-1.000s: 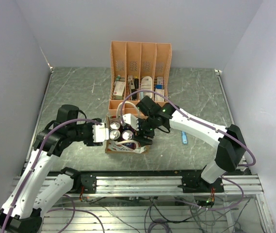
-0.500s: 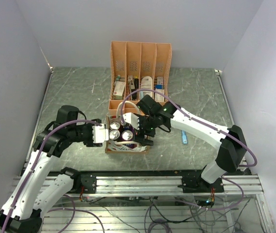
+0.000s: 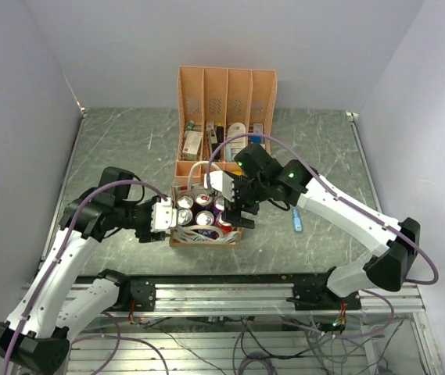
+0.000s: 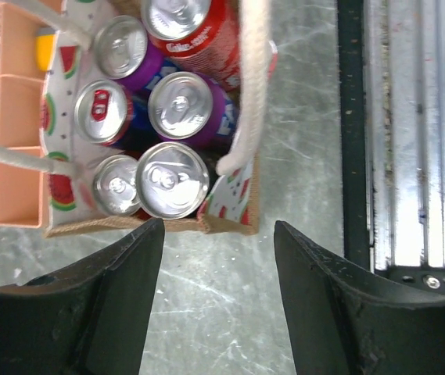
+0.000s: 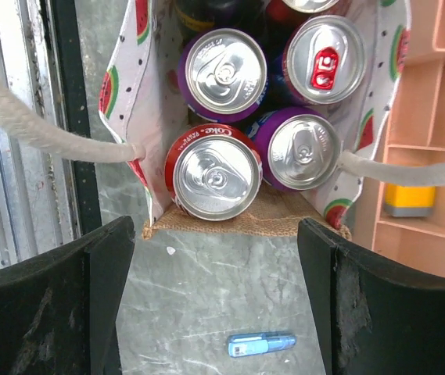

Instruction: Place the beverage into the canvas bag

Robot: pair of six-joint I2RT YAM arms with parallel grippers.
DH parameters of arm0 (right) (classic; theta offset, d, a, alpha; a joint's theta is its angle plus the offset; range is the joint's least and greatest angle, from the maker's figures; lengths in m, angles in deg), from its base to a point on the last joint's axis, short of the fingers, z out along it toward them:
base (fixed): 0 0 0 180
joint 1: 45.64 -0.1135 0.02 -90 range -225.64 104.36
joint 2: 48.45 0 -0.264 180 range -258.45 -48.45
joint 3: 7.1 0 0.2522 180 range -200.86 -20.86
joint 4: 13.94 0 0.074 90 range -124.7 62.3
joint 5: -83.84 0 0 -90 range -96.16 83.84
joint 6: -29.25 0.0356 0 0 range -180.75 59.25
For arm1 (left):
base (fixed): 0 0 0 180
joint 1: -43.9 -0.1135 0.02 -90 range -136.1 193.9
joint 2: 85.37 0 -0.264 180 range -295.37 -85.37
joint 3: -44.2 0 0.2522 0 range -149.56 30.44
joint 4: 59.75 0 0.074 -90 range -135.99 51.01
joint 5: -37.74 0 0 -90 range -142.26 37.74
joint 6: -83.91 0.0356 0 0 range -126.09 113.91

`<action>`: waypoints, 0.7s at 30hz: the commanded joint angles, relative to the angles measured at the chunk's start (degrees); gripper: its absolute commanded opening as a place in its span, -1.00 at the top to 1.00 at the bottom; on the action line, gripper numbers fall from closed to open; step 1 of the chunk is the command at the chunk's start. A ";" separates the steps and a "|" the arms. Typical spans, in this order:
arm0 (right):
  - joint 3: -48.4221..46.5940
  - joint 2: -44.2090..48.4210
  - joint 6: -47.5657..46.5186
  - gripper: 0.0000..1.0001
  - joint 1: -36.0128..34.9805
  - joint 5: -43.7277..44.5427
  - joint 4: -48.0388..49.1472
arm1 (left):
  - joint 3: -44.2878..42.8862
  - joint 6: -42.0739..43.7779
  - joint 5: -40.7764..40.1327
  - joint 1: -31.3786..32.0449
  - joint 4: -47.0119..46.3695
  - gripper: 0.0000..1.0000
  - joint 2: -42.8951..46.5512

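The canvas bag [image 3: 202, 239], tan with a watermelon print and white rope handles, stands at the near middle of the table. Several beverage cans [image 3: 197, 212] stand upright inside it. A red cola can [image 5: 215, 172] sits in the bag's corner nearest my right gripper, beside purple cans [image 5: 225, 74]. My right gripper [image 3: 236, 209] is open and empty, just outside the bag's right side [image 5: 238, 222]. My left gripper [image 3: 162, 219] is open and empty, just outside the bag's left side [image 4: 226, 223]. Silver can tops [image 4: 171, 179] show in the left wrist view.
A peach plastic file organiser [image 3: 226, 117] with small items stands right behind the bag. A small blue tube [image 3: 297, 222] lies on the table to the right of the bag, also to the right of my right gripper [image 5: 261, 344]. A metal rail [image 3: 222, 287] runs along the near edge.
My right gripper has risen off the bag's top, now empty, and more can tops show in the bag. My left gripper has dipped slightly at the bag's left side.
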 commanded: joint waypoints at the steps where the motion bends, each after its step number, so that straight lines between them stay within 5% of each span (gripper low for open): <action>1: -1.98 2.89 0.93 -0.67 1.24 0.22 0.35 | -3.72 4.35 6.76 -0.70 9.19 -0.41 -1.78; 10: -2.80 3.12 5.88 -0.68 7.21 6.29 12.45 | -2.48 -1.61 12.23 0.09 5.77 -0.48 -4.99; 18: -6.81 -4.85 6.00 -0.71 9.90 0.82 15.75 | -2.87 -11.19 12.67 8.10 -3.59 -0.46 -9.40; 21: -8.54 -8.34 5.63 -0.65 9.88 -0.98 16.05 | -4.65 -11.00 15.52 9.26 -3.09 -0.31 -12.12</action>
